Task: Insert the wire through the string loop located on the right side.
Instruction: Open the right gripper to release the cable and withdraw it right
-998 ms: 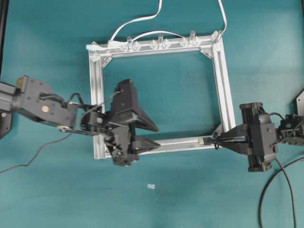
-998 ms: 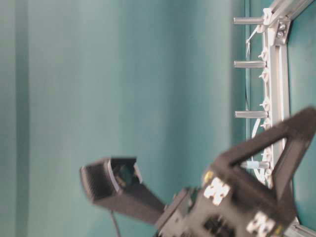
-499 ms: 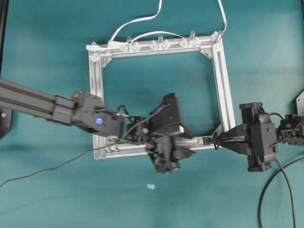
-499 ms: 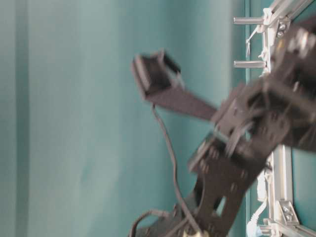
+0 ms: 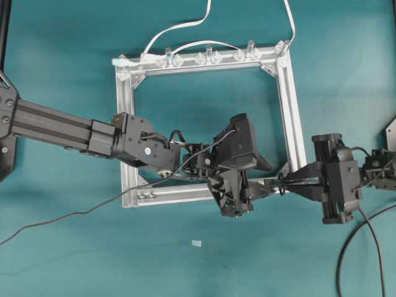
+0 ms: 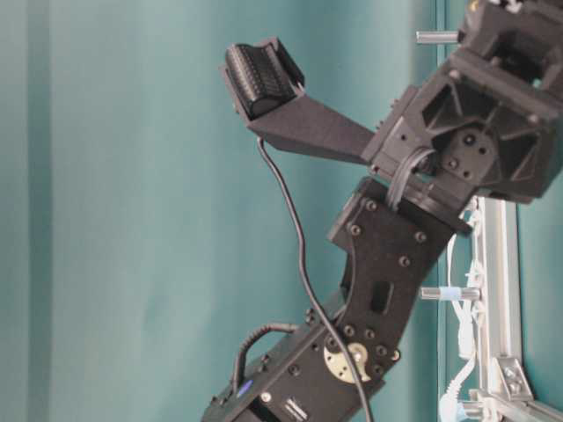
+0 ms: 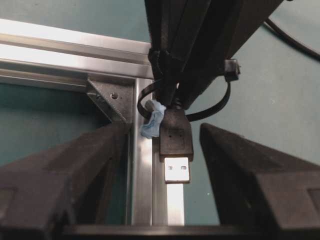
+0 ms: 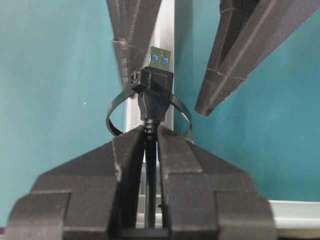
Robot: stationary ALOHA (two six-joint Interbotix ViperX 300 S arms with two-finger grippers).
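Note:
The wire's dark plug (image 7: 176,137) with its metallic tip (image 7: 177,170) points at me in the left wrist view. Behind it hangs the string loop (image 7: 220,102) with its light-blue tag (image 7: 152,120). My left gripper (image 7: 165,129) is open, one finger on each side of the plug without touching it. My right gripper (image 8: 151,132) is shut on the wire just behind the plug (image 8: 157,85). The string loop (image 8: 114,117) rings the plug's rear end. From overhead, the left gripper (image 5: 263,181) faces the right gripper (image 5: 283,184) at the front right corner of the silver frame (image 5: 288,111).
White cables (image 5: 179,28) run off the frame's back bar, which carries clear clips (image 5: 207,57). A small white scrap (image 5: 197,242) lies on the teal table in front. My left arm's black cable (image 5: 62,216) trails to the left. The left arm (image 6: 387,264) towers beside the frame (image 6: 497,264).
My left arm has swung right along the frame's front bar, from about its middle to the plug. Its open fingers now flank the plug. The right gripper has stayed put.

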